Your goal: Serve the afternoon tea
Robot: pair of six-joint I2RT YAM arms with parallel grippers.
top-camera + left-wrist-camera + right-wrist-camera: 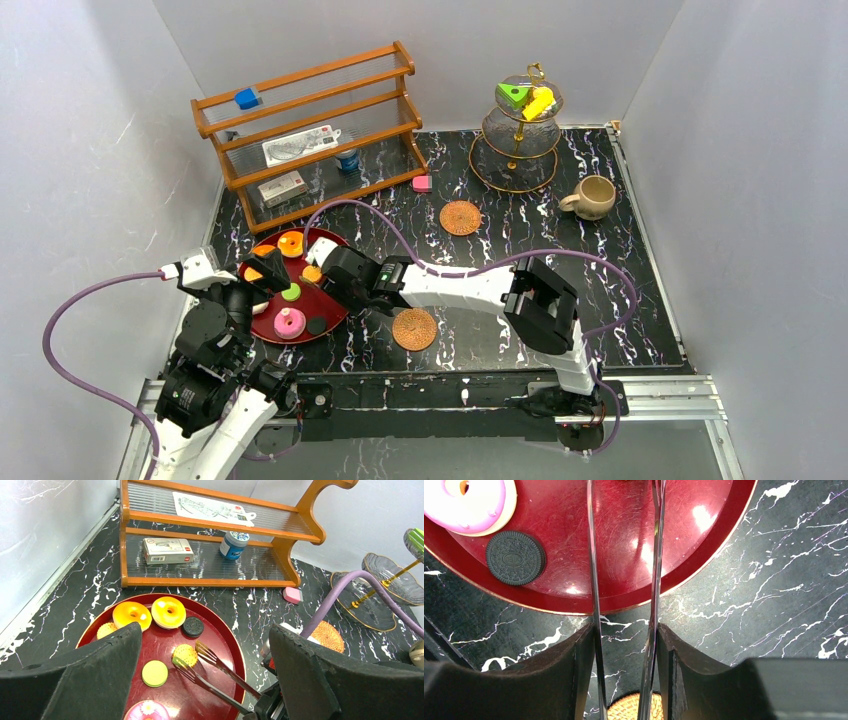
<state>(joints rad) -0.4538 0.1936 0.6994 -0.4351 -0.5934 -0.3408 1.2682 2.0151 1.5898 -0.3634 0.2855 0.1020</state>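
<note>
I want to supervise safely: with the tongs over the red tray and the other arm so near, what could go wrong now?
1. The thin tips of the tongs only just reach the orange cookie; it may slip out when lifted.
2. The left gripper, jaws open, hangs over the same red tray; the two arms might collide.
</note>
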